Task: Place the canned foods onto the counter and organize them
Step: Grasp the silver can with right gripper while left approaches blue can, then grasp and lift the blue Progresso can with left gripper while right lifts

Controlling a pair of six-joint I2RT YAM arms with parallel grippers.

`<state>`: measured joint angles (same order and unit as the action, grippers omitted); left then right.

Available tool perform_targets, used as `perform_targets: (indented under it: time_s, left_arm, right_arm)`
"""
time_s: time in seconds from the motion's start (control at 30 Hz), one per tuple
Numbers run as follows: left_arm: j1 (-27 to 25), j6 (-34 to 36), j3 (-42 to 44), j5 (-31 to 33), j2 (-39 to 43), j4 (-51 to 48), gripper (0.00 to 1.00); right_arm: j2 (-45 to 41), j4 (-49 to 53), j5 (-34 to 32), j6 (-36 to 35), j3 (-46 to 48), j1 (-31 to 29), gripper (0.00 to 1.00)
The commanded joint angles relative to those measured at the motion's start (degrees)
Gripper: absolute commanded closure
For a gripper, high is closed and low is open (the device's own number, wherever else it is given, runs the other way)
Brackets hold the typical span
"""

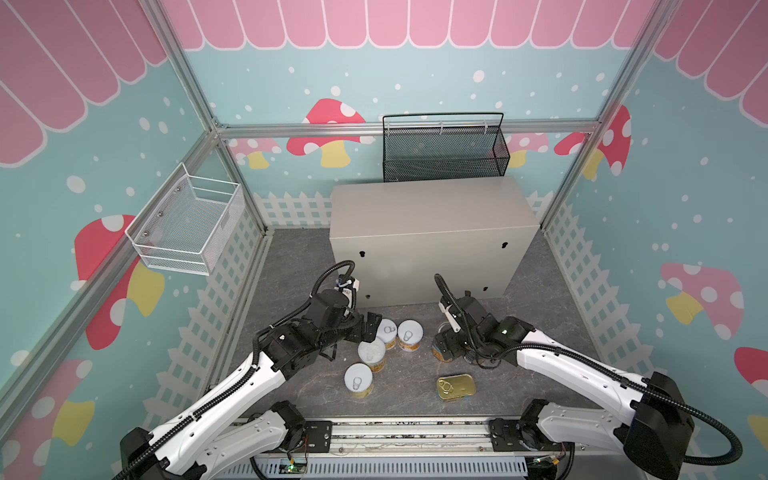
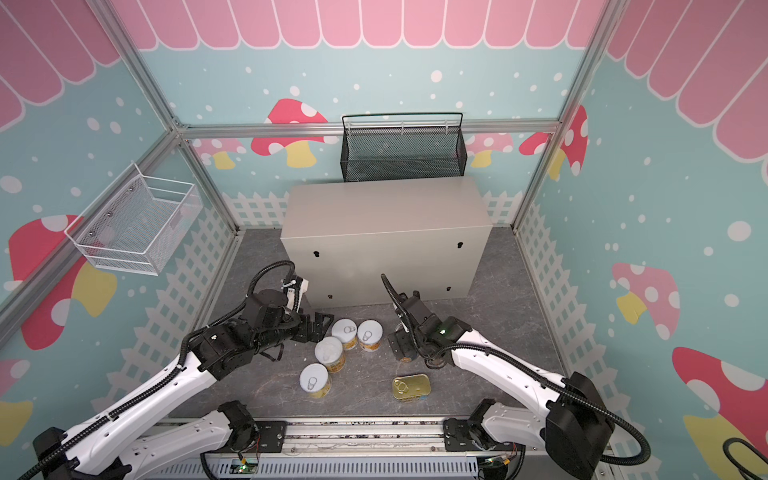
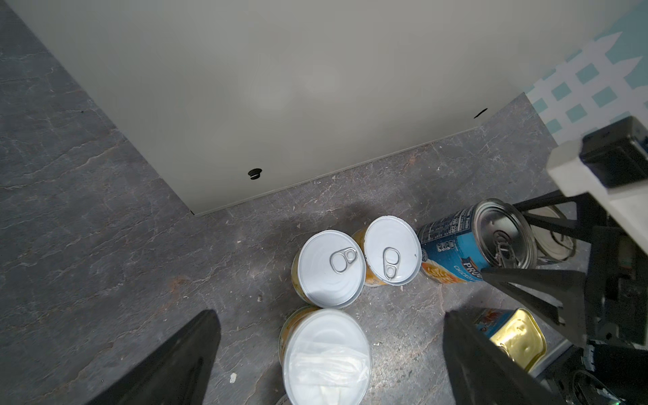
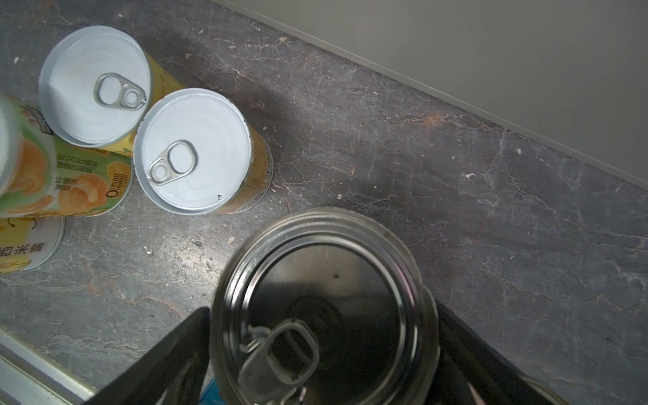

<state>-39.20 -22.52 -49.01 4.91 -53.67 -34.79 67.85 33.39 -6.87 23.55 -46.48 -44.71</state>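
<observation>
Blue tin (image 4: 322,298) is sitting between the jaws of the right gripper (image 1: 441,345), and we are seeing those jaws spread wide, one finger on each side of its wall. In the right wrist view the fingers (image 4: 168,354) are lying right up against the tin. We are not able to tell whether they are pressing it or only flanking it. Its base is looking planted on the grey floor (image 1: 540,324). Just behind that gripper we are catching a second silver-lidded tin (image 3: 557,242), mostly hidden.

We are marking the left gripper (image 1: 370,327) as fully spread and gripping nothing. It is hovering well above the floor just beside the yellow tins (image 1: 410,332), with its black fingers (image 3: 168,361) framing them in the left wrist view. Three of those tins are bunching close together, upright with white lids up, and a fourth is standing just beside them, nearer the robot base.

We are seeing the flat gold-topped tin (image 1: 456,386) lying apart from the rest, between the two arms.

Every tin is sitting on the floor in front of the counter (image 1: 432,208), whose keyholed front is facing the arms. A black mesh basket (image 1: 444,153) is hanging above the counter on the back wall. A white wire basket (image 1: 187,224) is hanging on the left wall.
</observation>
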Motion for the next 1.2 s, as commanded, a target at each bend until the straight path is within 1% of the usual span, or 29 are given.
perform_targets:
  time_s: [0.0, 0.07, 0.2, 0.27, 0.4, 0.43, 0.53, 0.63, 0.77, 0.97, 1.03, 1.17]
  left_arm:
    - [-0.4, -0.3, 0.4, -0.1, 0.8, 1.3, 0.01]
    - [-0.4, -0.3, 0.4, 0.1, 1.1, 1.3, 0.01]
    - [-0.4, -0.4, 0.6, 0.2, 2.0, 1.3, 0.01]
    - [-0.4, -0.3, 0.5, 0.2, 2.2, 1.3, 0.00]
    - [-0.4, -0.1, 0.1, -0.8, 2.6, 1.7, 0.01]
    - [-0.5, 0.1, 0.1, -1.4, 2.8, 2.0, 0.01]
    - [-1.2, 0.5, -0.2, -3.1, 3.1, 2.8, 0.01]
    - [-2.3, 1.4, -0.6, -4.7, 3.0, 3.4, 0.01]
    - [-4.7, 4.3, -2.8, -6.2, 2.1, 3.3, 0.01]
    - [-10.7, 11.1, -7.6, -7.6, 0.9, 1.7, 0.01]
    - [-12.2, 13.3, -9.0, -9.4, 1.0, 1.1, 0.01]
    - [-13.3, 16.5, -9.9, -13.6, 2.8, 0.5, 0.01]
  right_arm:
    - [1.9, 2.8, 1.4, -0.7, -0.4, -1.0, 0.05]
    - [2.5, 2.8, 0.8, -0.7, -0.8, -1.3, 0.06]
    - [2.9, 2.4, 0.8, -1.0, -1.4, -1.4, 0.11]
    - [3.2, 2.4, 0.9, -1.1, -1.7, -1.5, 0.16]
    - [2.9, 2.9, 0.6, -1.8, -3.8, -1.8, 0.30]
    - [2.2, 3.1, 0.3, -2.4, -4.4, -1.9, 0.34]
    - [0.4, 3.6, 0.8, -5.2, -6.8, -1.9, 0.41]
    - [-1.9, 3.7, 3.7, -8.4, -9.7, -1.9, 0.43]
    - [-2.3, 5.4, 7.8, -11.6, -14.6, -1.9, 0.45]
    - [-2.1, 5.7, 14.2, -15.1, -20.9, -1.8, 0.49]
    - [-2.4, 6.0, 15.5, -16.3, -23.0, -1.8, 0.50]
    - [-2.6, 7.9, 18.8, -18.6, -27.1, -1.6, 0.50]
